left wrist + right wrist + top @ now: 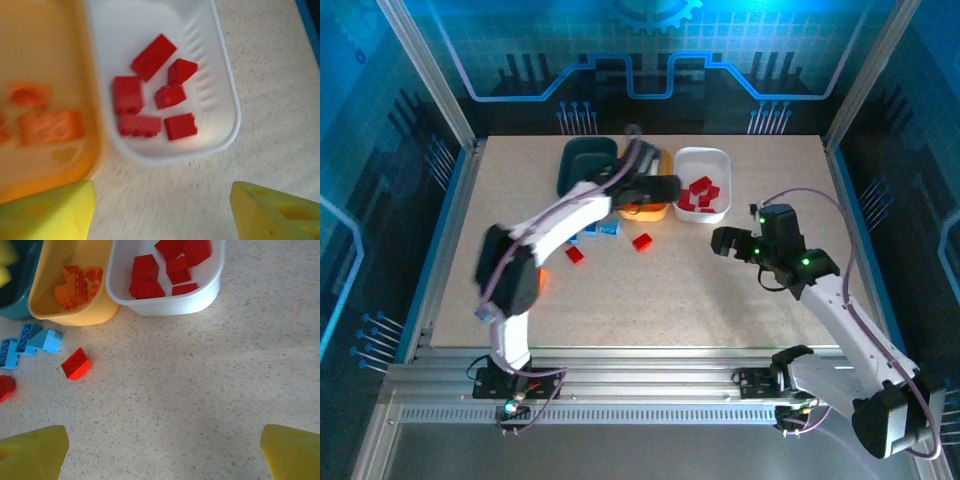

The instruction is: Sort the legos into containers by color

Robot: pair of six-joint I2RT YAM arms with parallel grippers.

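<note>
**Sorting scene, three views.** Left end effector (162,215): fingers apart and empty, above the bench (280,100) at the near end of the white tray (234,115), which holds six red legos (152,57). The yellow-orange tray (45,45) stands just beside it and holds orange legos (50,125) (blurred; number unclear). The dark teal tray (582,160) stands left of that. Right end effector (165,450): fingers likewise apart and empty, over bare bench. Loose before the trays lie blue legos (30,342) and two stray red legos (76,363).
</note>
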